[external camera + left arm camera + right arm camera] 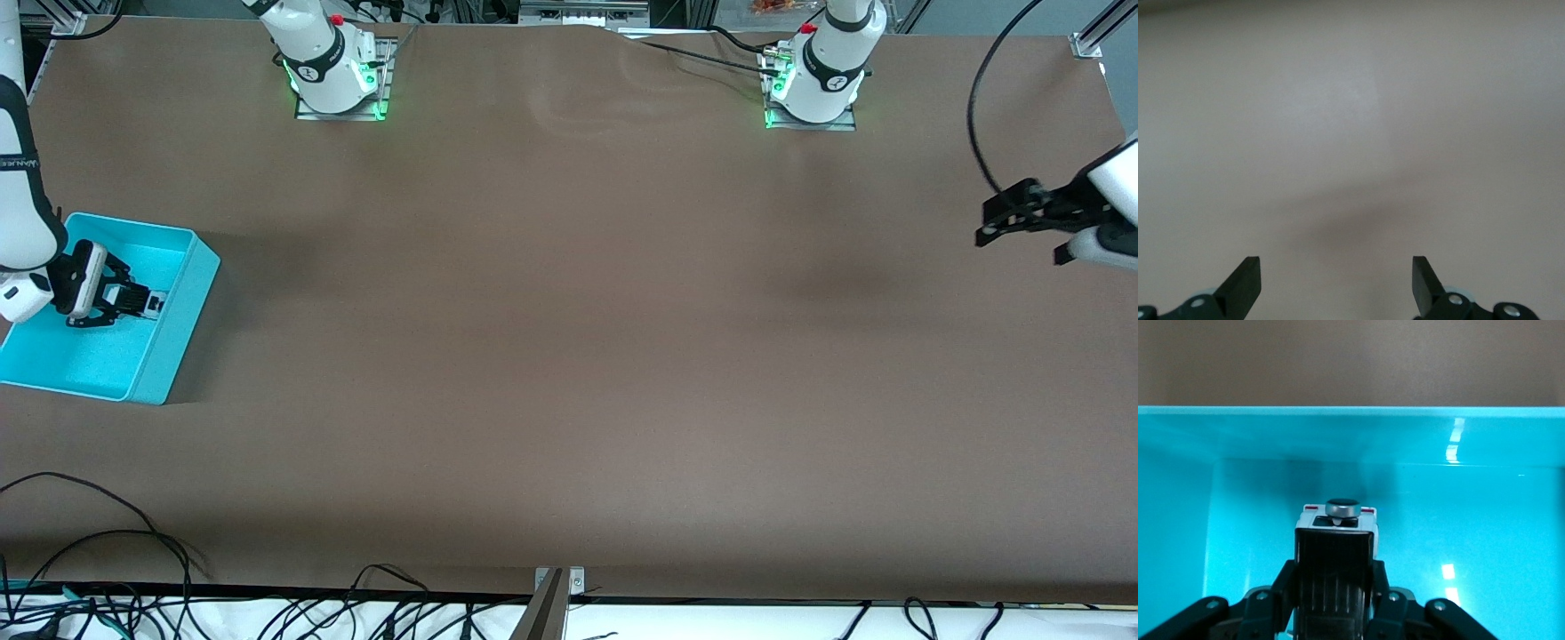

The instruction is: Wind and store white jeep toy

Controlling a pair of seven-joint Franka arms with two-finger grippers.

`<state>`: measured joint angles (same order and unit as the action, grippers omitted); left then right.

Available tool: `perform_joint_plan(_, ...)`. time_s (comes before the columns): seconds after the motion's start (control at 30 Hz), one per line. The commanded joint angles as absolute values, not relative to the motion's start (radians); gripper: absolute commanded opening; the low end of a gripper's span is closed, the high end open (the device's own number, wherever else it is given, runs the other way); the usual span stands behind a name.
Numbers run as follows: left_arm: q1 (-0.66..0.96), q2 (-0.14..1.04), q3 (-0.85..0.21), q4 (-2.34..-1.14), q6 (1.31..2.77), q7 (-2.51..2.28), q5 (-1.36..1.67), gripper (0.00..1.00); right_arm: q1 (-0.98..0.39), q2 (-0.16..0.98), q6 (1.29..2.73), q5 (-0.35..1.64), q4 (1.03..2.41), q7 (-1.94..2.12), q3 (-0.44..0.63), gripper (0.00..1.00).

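White jeep toy (153, 305) clamped in right gripper (142, 303), held inside turquoise bin (173, 342) at the worktop's (569, 356) right-arm end, about 9 o'clock in front view. Left gripper (1000, 218) hangs over bare worktop at 3 o'clock, jaws wide, holding nothing; left arm is moving.

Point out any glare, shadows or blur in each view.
Front view: green glow at both arm bases, soft shadow beside the bin. Right wrist view: white glare patches on the bin's wall; the toy car is sharp. Left wrist view: washed-out table with one faint shadow.
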<state>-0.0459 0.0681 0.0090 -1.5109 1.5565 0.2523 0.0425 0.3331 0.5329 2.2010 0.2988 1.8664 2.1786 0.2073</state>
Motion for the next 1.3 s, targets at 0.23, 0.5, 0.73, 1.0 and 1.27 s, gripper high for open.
perform_joint_plan(0.23,-0.044,0.066,-0.017,-1.450,1.482,0.270,0.038,1.00,0.350,0.538,2.203,0.337,1.861,2.215,0.198,1.00)
perform_joint_plan(0.5,-0.051,0.049,-0.041,-1.476,1.488,0.270,0.020,1.00,0.342,0.500,2.114,0.337,1.816,2.209,0.195,1.00)
perform_joint_plan(0.73,-0.051,-0.005,-0.067,-1.548,1.528,0.267,0.002,1.00,0.333,0.489,1.938,0.334,1.654,2.131,0.170,1.00)
perform_joint_plan(1.0,-0.051,-0.005,-0.081,-1.548,1.532,0.259,-0.017,1.00,0.276,0.469,1.731,0.292,1.484,1.864,0.156,1.00)
perform_joint_plan(1.27,-0.054,-0.015,-0.081,-1.568,1.551,0.265,-0.015,1.00,0.163,0.391,1.577,0.242,1.398,1.433,0.155,1.00)
